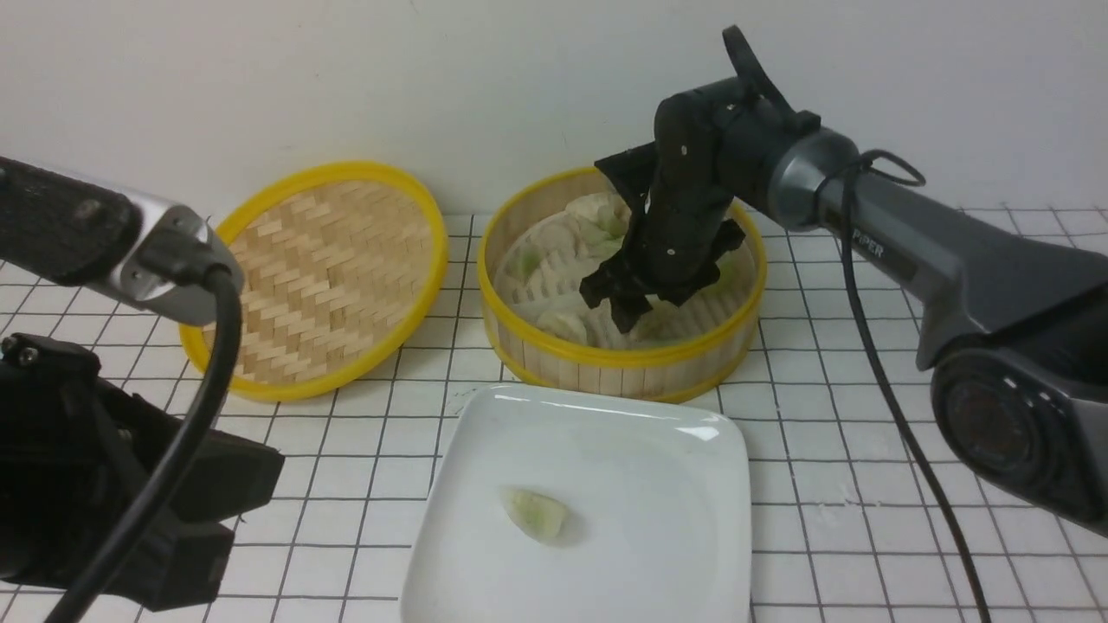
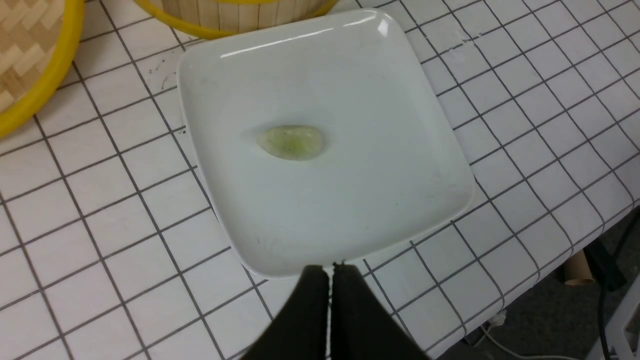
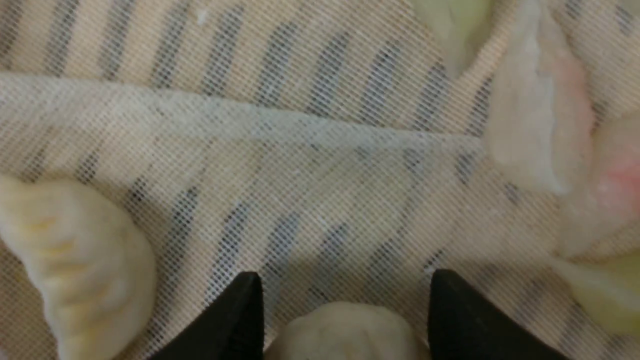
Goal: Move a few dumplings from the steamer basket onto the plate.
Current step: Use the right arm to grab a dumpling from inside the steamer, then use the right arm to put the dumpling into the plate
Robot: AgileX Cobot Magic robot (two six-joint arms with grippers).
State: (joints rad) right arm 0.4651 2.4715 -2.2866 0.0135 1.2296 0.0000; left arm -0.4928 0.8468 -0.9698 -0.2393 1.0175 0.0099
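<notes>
The steamer basket (image 1: 623, 355) stands behind the plate (image 1: 606, 450) and holds several dumplings on a mesh cloth. My right gripper (image 1: 628, 316) is lowered into the basket. In the right wrist view, my right gripper (image 3: 346, 274) is closed on a beige dumpling (image 3: 345, 332). Another beige dumpling (image 3: 85, 270) and a pinkish dumpling (image 3: 545, 125) lie nearby. One pale green dumpling (image 1: 537, 513) (image 2: 291, 142) rests mid-plate. My left gripper (image 2: 330, 270) is shut and empty, hovering by the rim of the plate (image 2: 400, 200).
The shallow woven lid (image 1: 320, 268) leans against the wall to the left of the basket. A black cable hangs from the right arm (image 1: 874, 363). The table edge shows in the left wrist view (image 2: 575, 250).
</notes>
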